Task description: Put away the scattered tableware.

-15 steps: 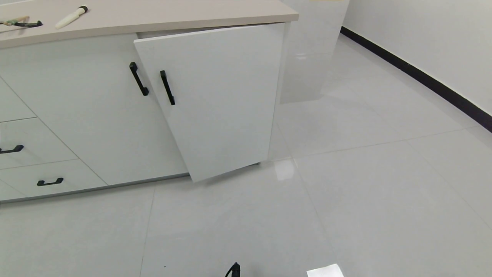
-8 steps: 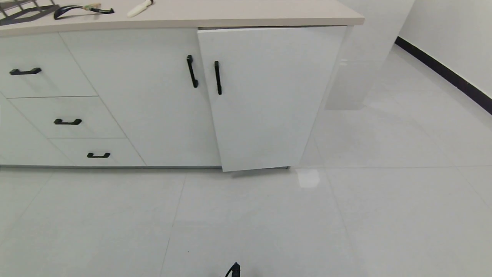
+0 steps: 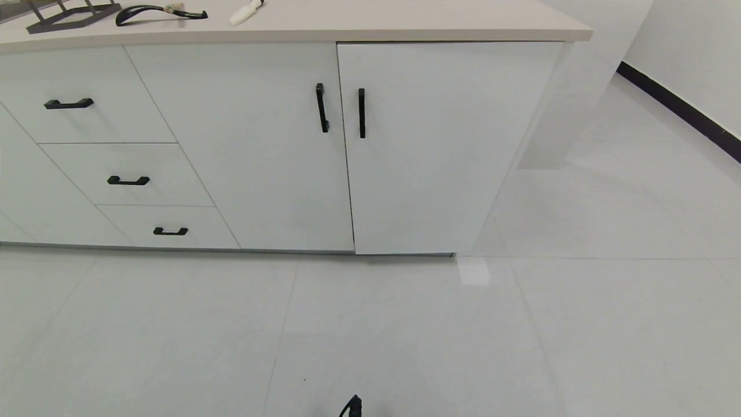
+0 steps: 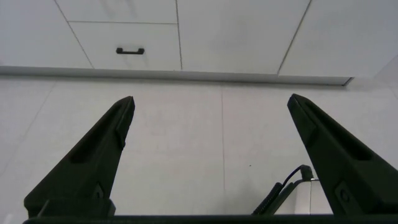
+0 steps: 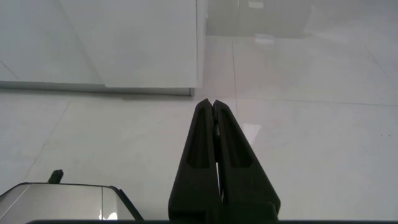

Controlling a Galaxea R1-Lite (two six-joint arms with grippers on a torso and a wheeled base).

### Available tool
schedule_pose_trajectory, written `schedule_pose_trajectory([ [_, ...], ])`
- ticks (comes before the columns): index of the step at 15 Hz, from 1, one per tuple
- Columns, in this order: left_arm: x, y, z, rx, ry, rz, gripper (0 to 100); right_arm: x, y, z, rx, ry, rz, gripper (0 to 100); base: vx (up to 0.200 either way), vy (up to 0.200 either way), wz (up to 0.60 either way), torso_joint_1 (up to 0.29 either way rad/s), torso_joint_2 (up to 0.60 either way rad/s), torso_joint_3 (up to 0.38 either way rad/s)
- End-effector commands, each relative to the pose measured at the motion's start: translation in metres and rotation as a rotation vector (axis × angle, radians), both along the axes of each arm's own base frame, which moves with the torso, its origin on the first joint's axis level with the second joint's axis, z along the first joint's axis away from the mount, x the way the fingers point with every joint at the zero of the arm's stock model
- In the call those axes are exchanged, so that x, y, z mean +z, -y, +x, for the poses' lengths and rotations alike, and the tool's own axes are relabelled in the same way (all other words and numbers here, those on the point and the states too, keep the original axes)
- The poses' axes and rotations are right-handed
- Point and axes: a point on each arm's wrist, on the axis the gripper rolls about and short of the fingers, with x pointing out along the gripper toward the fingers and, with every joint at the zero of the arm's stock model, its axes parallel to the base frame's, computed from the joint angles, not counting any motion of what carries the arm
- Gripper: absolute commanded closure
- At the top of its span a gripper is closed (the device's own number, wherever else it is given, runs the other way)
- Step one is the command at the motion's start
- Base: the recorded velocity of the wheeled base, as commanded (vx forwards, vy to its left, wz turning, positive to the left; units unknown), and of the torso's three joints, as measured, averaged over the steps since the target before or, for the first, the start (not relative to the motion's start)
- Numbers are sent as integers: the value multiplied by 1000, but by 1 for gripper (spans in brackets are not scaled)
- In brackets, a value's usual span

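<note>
On the beige countertop (image 3: pixel 405 23) lie a black ladle-like utensil (image 3: pixel 151 10) and a white-handled utensil (image 3: pixel 246 11), both at the far left. Beside them stands a black wire rack (image 3: pixel 69 13). My left gripper (image 4: pixel 211 99) hangs open above the floor, facing the bottom drawer (image 4: pixel 130 51), with nothing between its fingers. My right gripper (image 5: pixel 213 102) is shut and empty, low over the floor tiles near the cabinet's right corner (image 5: pixel 186 87).
The white cabinet has three drawers (image 3: pixel 127 179) on the left and two doors with black handles (image 3: pixel 361 113) in the middle. A white pillar (image 3: pixel 573 104) stands to its right. A wall with a black skirting (image 3: pixel 677 107) runs along the far right. Open tiled floor lies in front.
The head camera has swung to the left, bringing the drawers and the rack into view. The right cabinet door, ajar a second ago, now sits flush with its neighbour.
</note>
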Motion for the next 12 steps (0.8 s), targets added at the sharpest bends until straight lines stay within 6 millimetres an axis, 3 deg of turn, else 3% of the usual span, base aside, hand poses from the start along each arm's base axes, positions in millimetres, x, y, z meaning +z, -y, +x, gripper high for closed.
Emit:
schedule_pose_trajectory([
  [1, 0, 0, 0, 0, -5, 0, 0, 0, 0, 0, 1, -5, 0, 100, 0, 200, 0, 2, 7, -2],
  [12, 0, 0, 0, 0, -5, 0, 0, 0, 0, 0, 1, -5, 0, 100, 0, 200, 0, 4, 3, 3],
])
